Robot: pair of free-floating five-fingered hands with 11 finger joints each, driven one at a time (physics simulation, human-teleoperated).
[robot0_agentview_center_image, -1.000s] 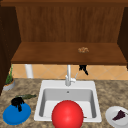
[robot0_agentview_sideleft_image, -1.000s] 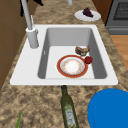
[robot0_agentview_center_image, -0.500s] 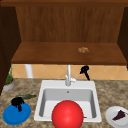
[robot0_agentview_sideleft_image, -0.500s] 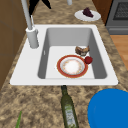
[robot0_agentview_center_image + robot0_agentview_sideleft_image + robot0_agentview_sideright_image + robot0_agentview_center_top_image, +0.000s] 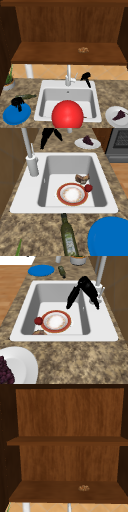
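1. The right hand hangs over the far right rim of the sink, just right of the faucet. In the right side view its fingers are straight and spread apart, pointing down toward the basin, and they hold nothing.
2. The faucet is the thing nearest that hand; whether they touch cannot be told.
3. In the basin, near the hand, a red-rimmed plate lies flat on the bottom. A small red fruit sits touching its rim, and a brown piece of food lies just beyond it.
4. A big red ball hides the near part of the sink in the front view.
5. The left hand hovers at the far edge of a blue plate on the counter left of the sink. Its fingers look curled downward; they grip nothing that can be seen.
6. A green bottle lies on its side behind the blue plate, its neck toward the sink.
7. A potted plant stands at the far left of the counter.
8. Right of the sink a white plate carries a bunch of dark grapes.
9. On the lower shelf above, a small brown lump rests right of centre.
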